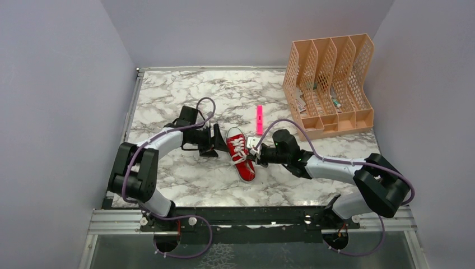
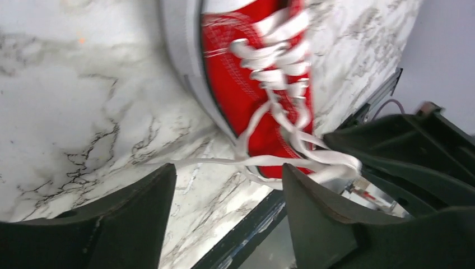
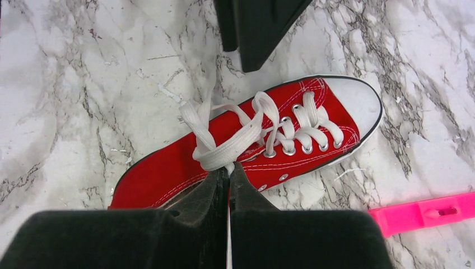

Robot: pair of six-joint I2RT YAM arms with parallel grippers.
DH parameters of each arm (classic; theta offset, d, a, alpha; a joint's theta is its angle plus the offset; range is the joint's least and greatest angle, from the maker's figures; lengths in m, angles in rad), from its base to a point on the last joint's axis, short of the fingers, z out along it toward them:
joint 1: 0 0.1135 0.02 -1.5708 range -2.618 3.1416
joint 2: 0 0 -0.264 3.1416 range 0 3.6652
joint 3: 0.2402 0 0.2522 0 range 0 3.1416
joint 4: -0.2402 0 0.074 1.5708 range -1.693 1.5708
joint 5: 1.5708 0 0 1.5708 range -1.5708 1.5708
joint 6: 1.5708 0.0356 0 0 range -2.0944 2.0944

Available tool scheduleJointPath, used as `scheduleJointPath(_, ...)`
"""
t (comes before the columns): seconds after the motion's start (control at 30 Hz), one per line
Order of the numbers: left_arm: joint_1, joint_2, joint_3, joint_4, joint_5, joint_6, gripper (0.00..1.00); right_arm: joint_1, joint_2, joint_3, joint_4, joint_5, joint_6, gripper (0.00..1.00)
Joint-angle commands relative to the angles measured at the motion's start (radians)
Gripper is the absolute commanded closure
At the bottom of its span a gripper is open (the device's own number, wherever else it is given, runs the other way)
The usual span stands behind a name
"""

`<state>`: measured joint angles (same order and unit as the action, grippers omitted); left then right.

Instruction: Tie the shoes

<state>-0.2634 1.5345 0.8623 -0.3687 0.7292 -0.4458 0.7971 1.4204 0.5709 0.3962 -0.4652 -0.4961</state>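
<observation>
The shoe (image 1: 241, 154) is a small red canvas sneaker with a white toe cap, lying on the marble table between the two arms. My left gripper (image 1: 217, 143) sits at its left side. In the left wrist view that gripper (image 2: 227, 175) is open, and a loose white lace (image 2: 196, 161) runs across just beyond its fingertips without being held. My right gripper (image 3: 228, 171) is shut on the white lace (image 3: 224, 150) where the strands bunch over the shoe's (image 3: 162, 174) opening. A thin white strip shows between its pressed fingers.
A slim pink plastic piece lies just behind the shoe, and it shows again at the lower right of the right wrist view (image 3: 425, 214). A peach mesh file organizer (image 1: 330, 84) stands at the back right. Grey walls enclose the table on three sides.
</observation>
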Motion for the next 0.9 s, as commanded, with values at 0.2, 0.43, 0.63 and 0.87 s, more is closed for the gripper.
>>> scheduleJointPath(0.2, -0.024, -0.2, -0.253, 0.157, -0.265, -0.739, 0.3, 0.001, 0.005, 0.001, -0.023, 0.01, 0.059, 0.97)
scheduleJointPath(0.43, -0.039, -0.141, -0.348, 0.351, -0.236, -0.982, 0.24, 0.0, 0.018, 0.022, -0.029, -0.003, 0.057, 0.98)
scheduleJointPath(0.63, -0.067, -0.095, -0.333, 0.389, -0.297, -1.076, 0.35, 0.002, 0.014, 0.041, -0.058, 0.001, 0.05, 0.98)
scheduleJointPath(0.87, -0.079, -0.109, -0.362, 0.343, -0.401, -1.066, 0.69, 0.002, -0.034, 0.045, -0.108, 0.001, 0.091, 0.99)
